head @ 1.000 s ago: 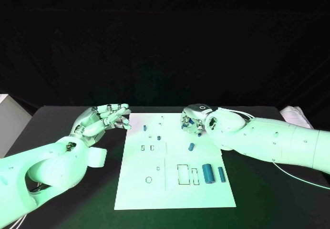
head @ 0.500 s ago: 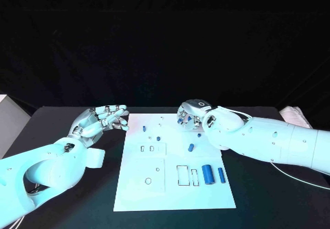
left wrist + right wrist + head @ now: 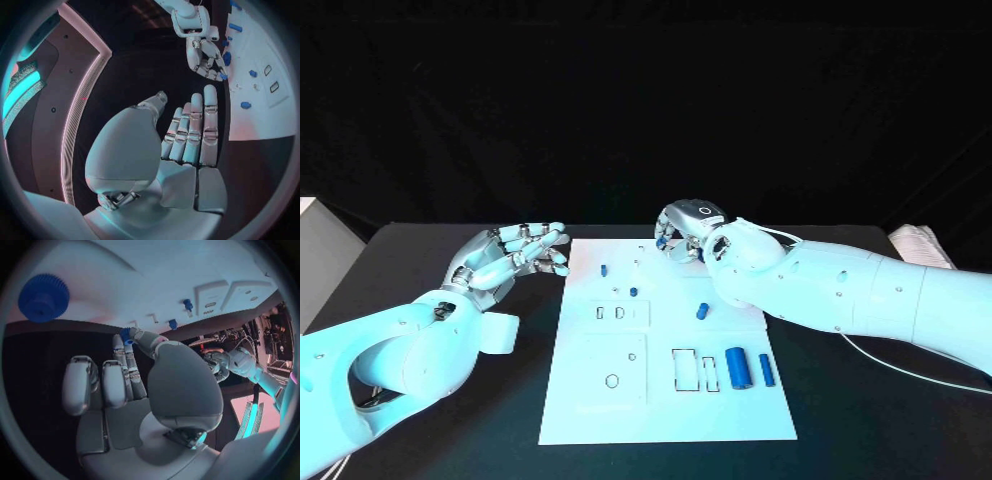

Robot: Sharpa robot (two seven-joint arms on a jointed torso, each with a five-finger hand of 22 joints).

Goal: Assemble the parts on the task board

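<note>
While the black table (image 3: 430, 250) carries the task board (image 3: 668, 400), two blue cylinders (image 3: 736, 366) lie beside its rectangular slots. At its far edge the right robot hand (image 3: 678, 238) pinches a small blue part (image 3: 125, 335); off its left edge the left robot hand (image 3: 509, 255) hovers empty, fingers apart.

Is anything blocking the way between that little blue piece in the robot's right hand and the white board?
Nothing visible does. The right hand pinches a small blue part just above the task board's far edge; only open air lies between them. The left hand stays off the board's side.
</note>
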